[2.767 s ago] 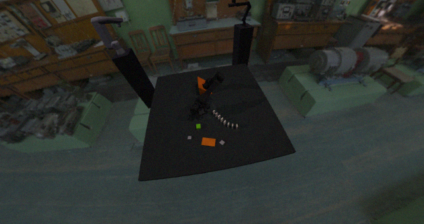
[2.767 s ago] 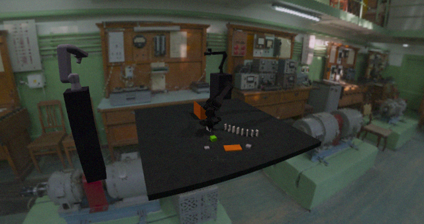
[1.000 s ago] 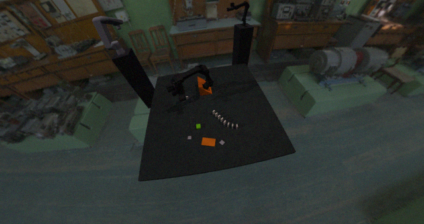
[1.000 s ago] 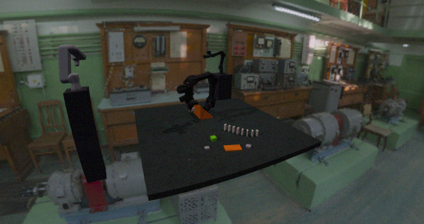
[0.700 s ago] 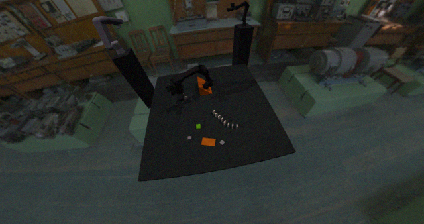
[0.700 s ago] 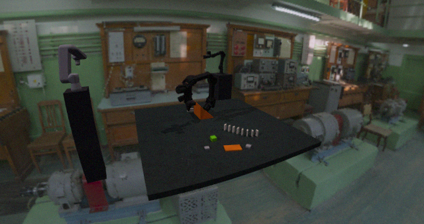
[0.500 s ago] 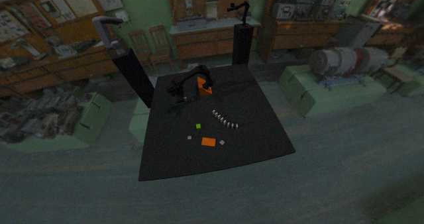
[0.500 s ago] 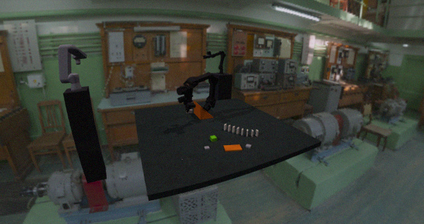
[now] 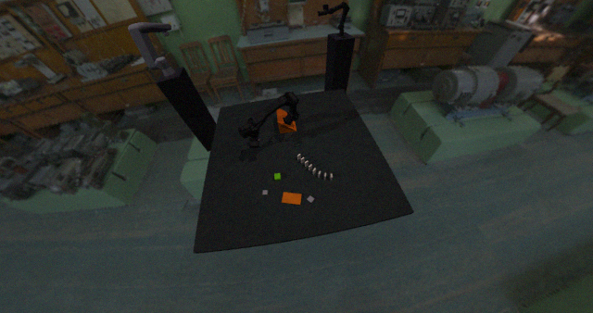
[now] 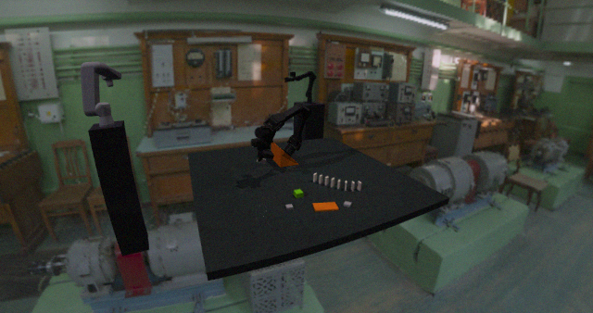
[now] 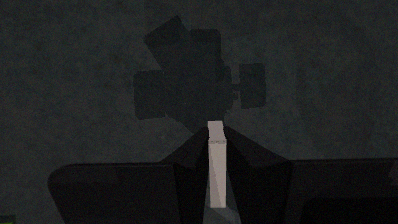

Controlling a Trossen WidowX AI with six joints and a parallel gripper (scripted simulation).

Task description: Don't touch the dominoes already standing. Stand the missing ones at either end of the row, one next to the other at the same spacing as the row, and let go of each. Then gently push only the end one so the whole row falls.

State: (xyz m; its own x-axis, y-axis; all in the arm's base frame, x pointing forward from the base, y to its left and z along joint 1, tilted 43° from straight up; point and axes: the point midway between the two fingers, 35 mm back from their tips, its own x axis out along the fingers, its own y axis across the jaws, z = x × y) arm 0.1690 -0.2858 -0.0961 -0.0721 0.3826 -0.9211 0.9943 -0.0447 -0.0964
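claw: shut on domino – aloft | row: upright – curved

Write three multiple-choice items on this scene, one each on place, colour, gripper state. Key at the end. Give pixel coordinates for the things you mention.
1. Where does the green cube (image 9: 277, 176) (image 10: 298, 194) sit?
A) On the orange rectangle
B) On the dark table, apart from the domino row
C) Between two standing dominoes

2. What colour is the flat rectangle (image 9: 291, 198) (image 10: 325, 206) on the table?
A) Blue
B) Yellow
C) Orange

3. What is the state of the gripper (image 9: 253, 143) (image 10: 263, 158) (image 11: 217, 150)?
A) Shut on a pale domino (image 11: 217, 172)
B) Wide open
C) Shut on nothing

Key:
1 B: the top and exterior views show bare table between it and the row.
2 C: it reads orange in both those views.
3 A: the wrist view shows the pale piece between the fingers.
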